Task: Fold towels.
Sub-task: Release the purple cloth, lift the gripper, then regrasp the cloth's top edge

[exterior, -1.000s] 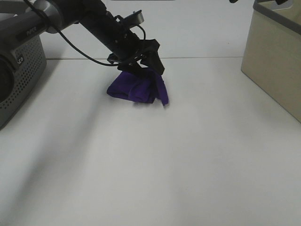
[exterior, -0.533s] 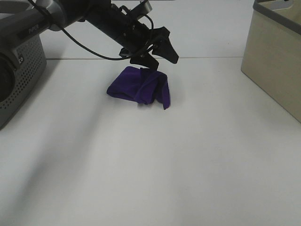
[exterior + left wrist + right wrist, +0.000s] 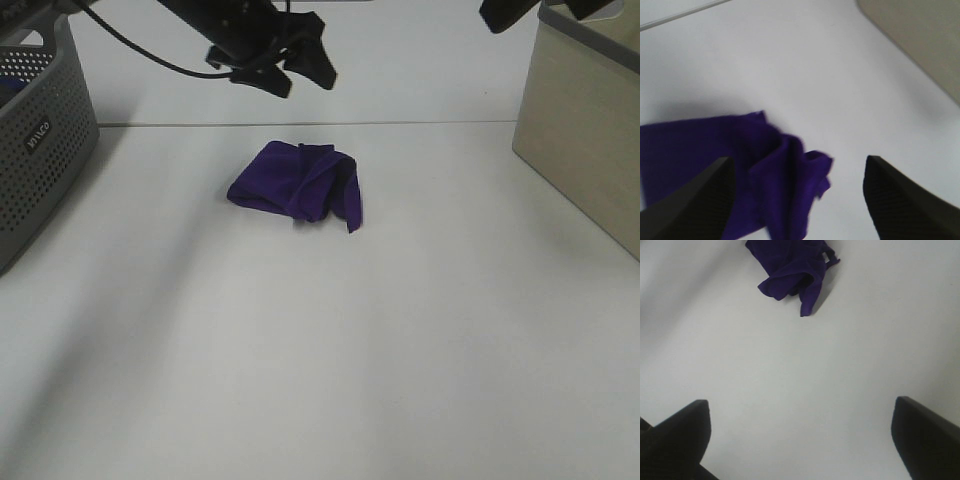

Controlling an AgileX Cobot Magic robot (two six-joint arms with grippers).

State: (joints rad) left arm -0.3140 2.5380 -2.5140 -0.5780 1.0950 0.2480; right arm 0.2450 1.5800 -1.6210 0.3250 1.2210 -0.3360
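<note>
We see the left gripper (image 3: 797, 195) partly open and empty, the crumpled purple towel (image 3: 298, 185) on the table (image 3: 330, 350) beneath its fingers (image 3: 312, 62). The right gripper (image 3: 800, 437) gapes wide, holding nothing.

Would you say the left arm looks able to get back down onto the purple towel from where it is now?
Probably yes: the left hand hangs open above the towel, and nothing lies between them.
</note>
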